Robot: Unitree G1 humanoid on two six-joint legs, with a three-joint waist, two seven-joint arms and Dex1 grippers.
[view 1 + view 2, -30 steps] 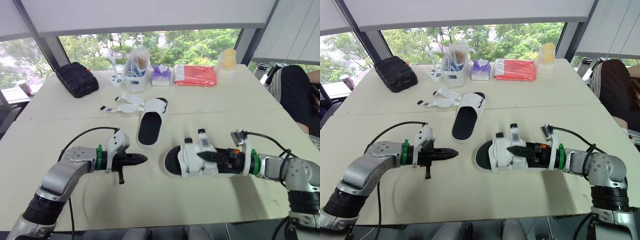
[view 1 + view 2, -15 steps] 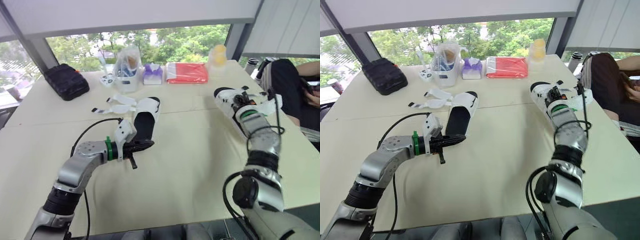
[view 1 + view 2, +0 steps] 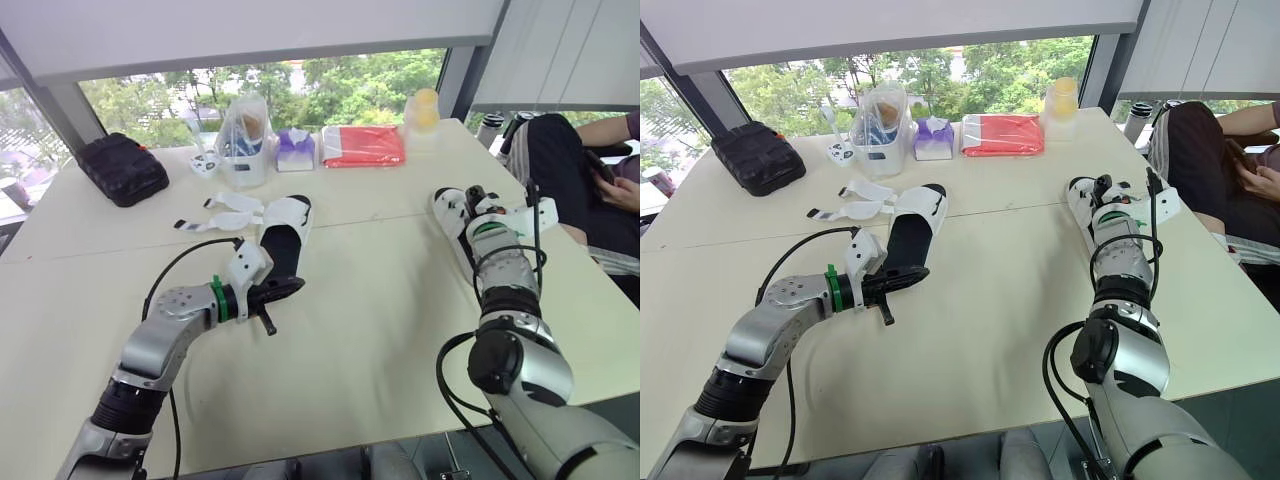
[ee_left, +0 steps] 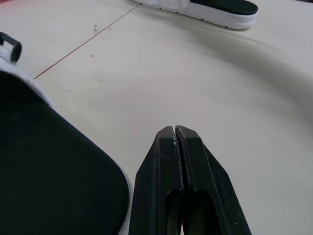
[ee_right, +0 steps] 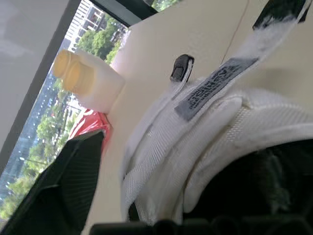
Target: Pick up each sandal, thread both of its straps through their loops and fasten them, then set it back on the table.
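The left fingers (image 4: 175,134) are pressed together and empty. Their tips are laid just beside the heel of the open sandal (image 3: 281,238), which lies flat on the bench (image 3: 380,310) with its straps (image 3: 228,212) splayed loose to the left. The right fingers (image 5: 73,191) are opening at the other sandal (image 3: 450,203), which lies at the bench's right side. Both sandals are judged light, with a fairly stiff sole and soft, floppy mesh straps. For lifting, the sole's edge near the heel is best taken. For threading, each strap is best pinched close to its tip and fed through its loop (image 5: 182,66).
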